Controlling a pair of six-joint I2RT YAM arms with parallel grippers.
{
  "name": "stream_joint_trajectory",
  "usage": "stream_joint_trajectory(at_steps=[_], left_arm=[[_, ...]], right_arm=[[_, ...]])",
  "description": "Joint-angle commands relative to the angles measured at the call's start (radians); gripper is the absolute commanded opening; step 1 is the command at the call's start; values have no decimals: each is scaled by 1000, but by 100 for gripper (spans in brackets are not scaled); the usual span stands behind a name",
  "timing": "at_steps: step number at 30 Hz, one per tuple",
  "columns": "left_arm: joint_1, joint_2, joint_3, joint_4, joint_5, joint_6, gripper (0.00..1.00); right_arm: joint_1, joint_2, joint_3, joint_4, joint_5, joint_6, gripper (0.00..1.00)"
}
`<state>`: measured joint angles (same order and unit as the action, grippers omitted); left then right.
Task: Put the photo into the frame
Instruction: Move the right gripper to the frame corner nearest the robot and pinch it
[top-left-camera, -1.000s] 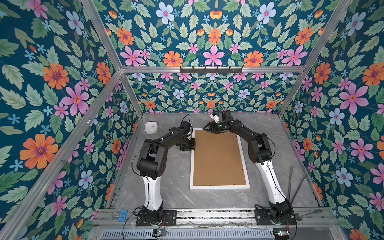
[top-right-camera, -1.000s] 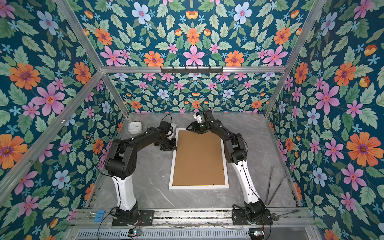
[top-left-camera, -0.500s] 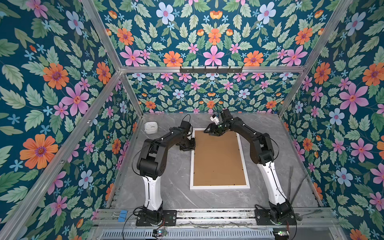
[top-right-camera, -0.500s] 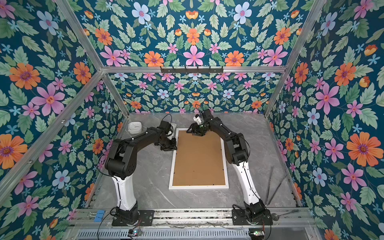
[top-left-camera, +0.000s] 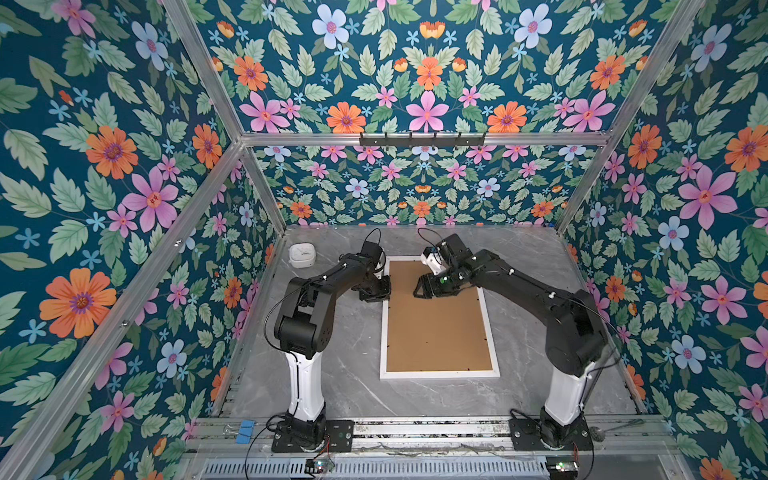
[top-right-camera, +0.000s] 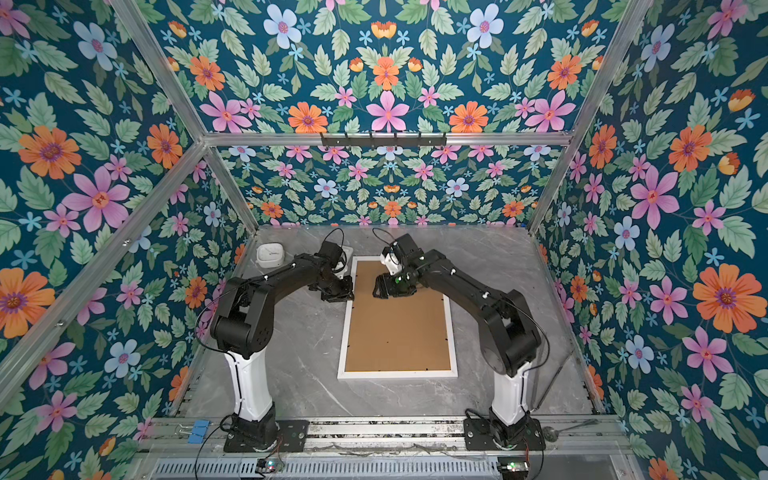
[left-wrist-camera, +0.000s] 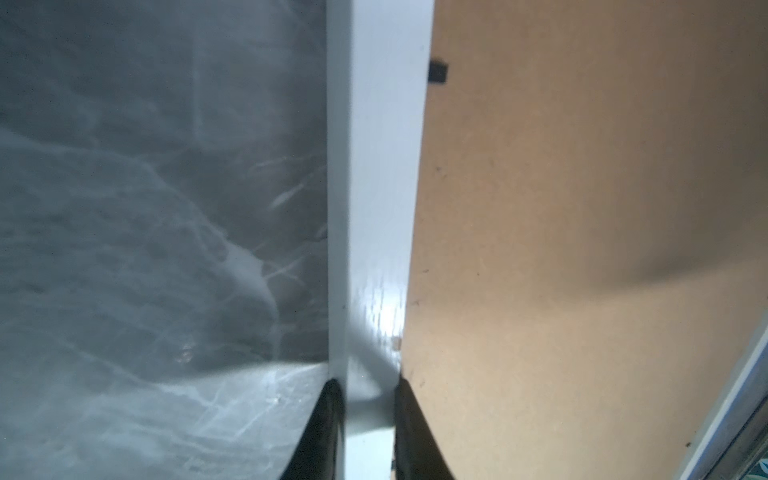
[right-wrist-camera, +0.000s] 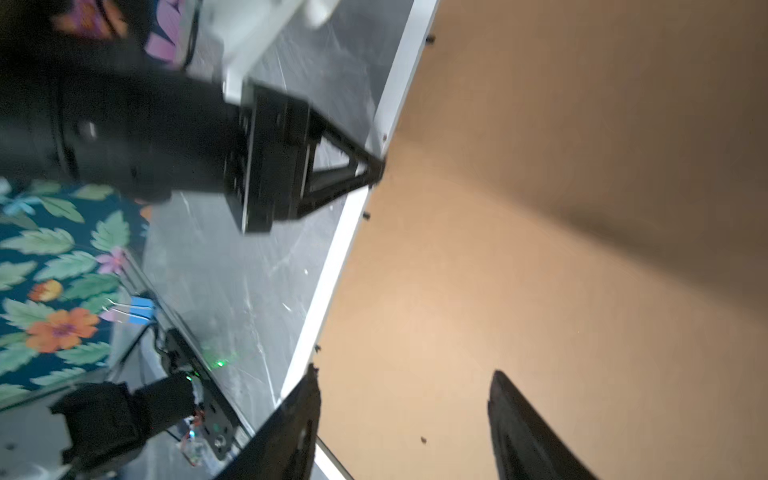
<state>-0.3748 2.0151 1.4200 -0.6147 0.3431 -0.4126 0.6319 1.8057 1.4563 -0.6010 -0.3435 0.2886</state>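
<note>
My left gripper pinches the frame by the rim between its fingers; my right gripper is moving, part open, well above the brown board. I can't see the photo. I'd steady the rim and work the clips slowly

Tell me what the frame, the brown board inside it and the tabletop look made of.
The frame: white, smooth painted or lacquered finish, a soft glare on it; wood or plastic beneath, unclear. The backing board: matte brown fibreboard by its look, faintly speckled, no shine. The tabletop: grey marble pattern with white veins, slight sheen; possibly a laminate.
</note>
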Motion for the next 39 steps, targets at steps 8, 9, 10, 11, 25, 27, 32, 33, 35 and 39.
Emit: stream_joint_trajectory(at_steps=[8, 9, 10, 11, 25, 27, 32, 33, 35, 39], left_arm=[[-7, 19, -21, -79, -17, -2, 14], [-6, 19, -23, -78, -18, -2, 15], [-8, 20, -25, -75, -15, -2, 15], [-6, 21, -27, -75, -13, 0, 15], [-8, 20, -34, -64, -4, 0, 14], [-7, 19, -36, -63, -3, 0, 14], [-7, 15, -38, -60, -2, -2, 14], [-8, 15, -36, -60, -1, -2, 14], [-9, 15, -36, -61, -2, -2, 15], [-8, 17, -36, -61, -1, 0, 14]], right_arm=[[334, -252, -339, -29, 412, -61, 71], [365, -253, -352, -30, 427, -70, 72], [395, -251, -358, -33, 444, -83, 72], [422, -247, -361, -38, 469, -96, 72], [530, -110, -313, -67, 603, -246, 71], [535, -101, -313, -59, 603, -256, 70], [538, -67, -304, -57, 618, -261, 69], [538, -63, -303, -56, 620, -261, 69], [540, -54, -301, -52, 621, -262, 69], [540, -41, -303, -45, 640, -265, 68]])
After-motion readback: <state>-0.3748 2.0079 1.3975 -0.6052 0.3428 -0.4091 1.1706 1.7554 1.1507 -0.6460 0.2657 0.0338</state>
